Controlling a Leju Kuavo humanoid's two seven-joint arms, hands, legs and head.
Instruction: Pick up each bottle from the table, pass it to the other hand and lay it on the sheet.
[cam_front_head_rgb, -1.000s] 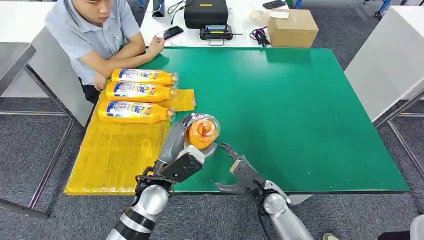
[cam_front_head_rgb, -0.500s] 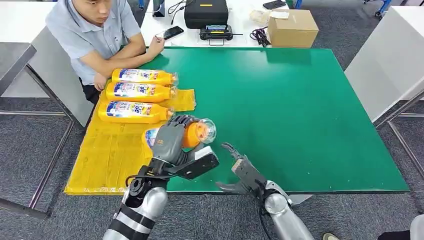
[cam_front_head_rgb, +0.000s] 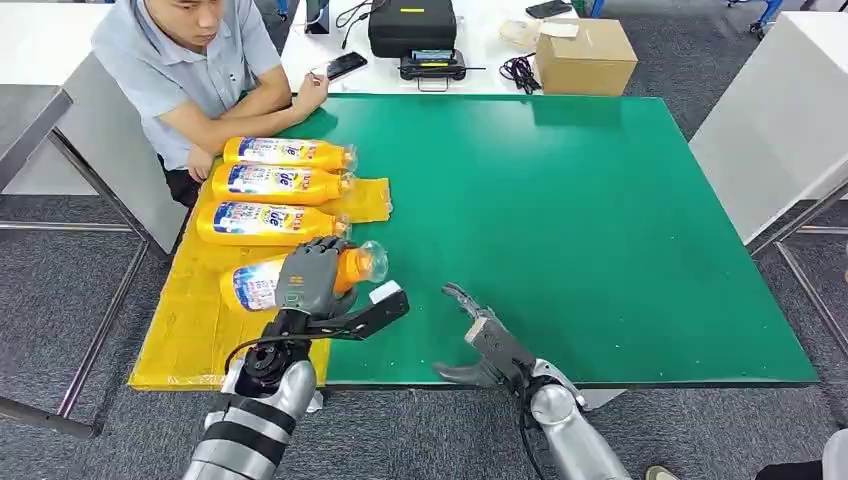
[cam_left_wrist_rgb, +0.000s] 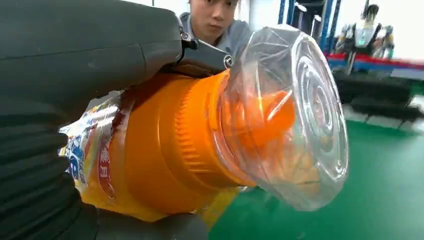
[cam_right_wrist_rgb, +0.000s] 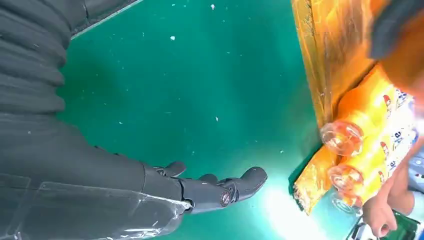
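Left hand (cam_front_head_rgb: 308, 280) grips orange bottle (cam_front_head_rgb: 262, 282) over yellow sheet (cam_front_head_rgb: 220, 330), lower left of frame — right hand (cam_front_head_rgb: 478, 335) open, empty.

Green table (cam_front_head_rgb: 560, 200) — yellow sheet (cam_front_head_rgb: 215, 320) atop

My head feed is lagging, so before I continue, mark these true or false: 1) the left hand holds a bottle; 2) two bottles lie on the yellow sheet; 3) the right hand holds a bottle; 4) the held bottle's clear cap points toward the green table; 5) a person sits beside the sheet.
1) True: the left hand grips an orange bottle.
2) False: three bottles lie on the yellow sheet.
3) False: the right hand holds nothing, its fingers apart over the green table.
4) True: the clear cap faces that way.
5) True: a person sits there.
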